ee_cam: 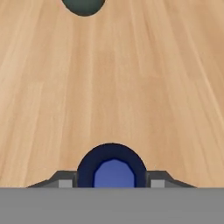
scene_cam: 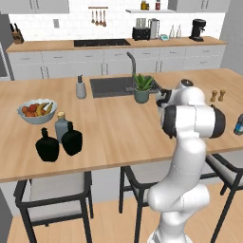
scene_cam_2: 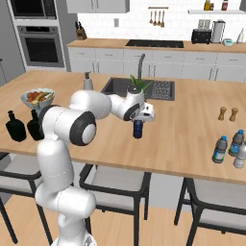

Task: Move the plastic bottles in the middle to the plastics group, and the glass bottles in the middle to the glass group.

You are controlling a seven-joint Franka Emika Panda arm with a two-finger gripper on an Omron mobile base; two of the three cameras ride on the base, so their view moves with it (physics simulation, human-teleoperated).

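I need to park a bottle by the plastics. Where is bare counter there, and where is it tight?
Bare wood lies between the dark blue bottle and the plastics group, in front of the salt and pepper shakers. It is tight among the glass group beside the fruit bowl.

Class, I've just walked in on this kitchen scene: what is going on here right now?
The robot arm has its gripper down over a dark blue bottle standing mid-island, jaws either side of it; a firm grip isn't certain. The plastics group waits at the island's right end. At the left end the squarish black bottle already stands with the round black flask and corked grey-blue bottle, beside a fruit bowl.
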